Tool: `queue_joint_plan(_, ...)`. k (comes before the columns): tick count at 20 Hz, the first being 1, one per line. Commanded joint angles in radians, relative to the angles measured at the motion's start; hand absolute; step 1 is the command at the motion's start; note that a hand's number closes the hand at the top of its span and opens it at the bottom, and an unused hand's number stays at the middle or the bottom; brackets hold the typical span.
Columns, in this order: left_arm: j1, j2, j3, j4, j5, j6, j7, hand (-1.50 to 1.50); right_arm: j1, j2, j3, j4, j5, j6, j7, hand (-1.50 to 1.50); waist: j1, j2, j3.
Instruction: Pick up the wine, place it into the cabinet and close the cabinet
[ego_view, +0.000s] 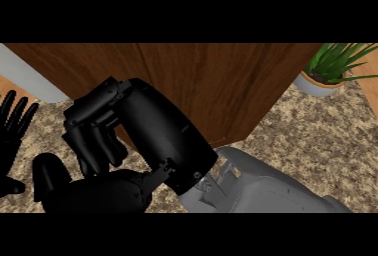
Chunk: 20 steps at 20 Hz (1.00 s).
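Observation:
The wooden cabinet door (221, 80) fills the upper middle of the head view, its lower corner reaching down to the counter. My right hand (162, 135) is raised in front of the door's left part, back toward me. Its fingers (96, 142) curl downward and its thumb (46, 177) sticks out at the lower left; nothing shows inside them. My left hand (13, 125) rests open at the left edge, fingers up. No wine bottle is visible anywhere, and the cabinet's inside is hidden behind the door.
A potted green plant (328, 70) in a white pot stands on the speckled counter (317, 145) at the upper right. A pale grey panel (26, 72) runs along the upper left beside the door.

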Motion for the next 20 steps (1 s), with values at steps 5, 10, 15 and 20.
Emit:
queue_joint_plan(5,0.009,0.029,0.068,0.010,0.015,-0.046,0.032,-1.50,0.007,0.016,-0.089,0.222,-0.121,0.063,-0.143,1.50,-0.016,-0.001,0.002)
queue_joint_plan(10,0.021,-0.060,0.030,-0.002,-0.094,0.001,-0.018,-1.50,0.034,0.016,-0.147,0.348,-0.075,0.134,-0.242,1.50,-0.022,-0.001,0.002)
queue_joint_plan(15,-0.017,-0.006,0.096,0.070,-0.022,-0.072,0.028,-1.50,0.003,-0.049,-0.246,0.437,-0.087,0.254,-0.272,1.50,-0.025,0.000,0.001)
queue_joint_plan(20,-0.053,-0.023,0.084,0.098,-0.055,-0.065,0.017,-1.50,0.003,-0.069,-0.272,0.522,-0.086,0.309,-0.335,1.50,-0.029,0.006,0.001)
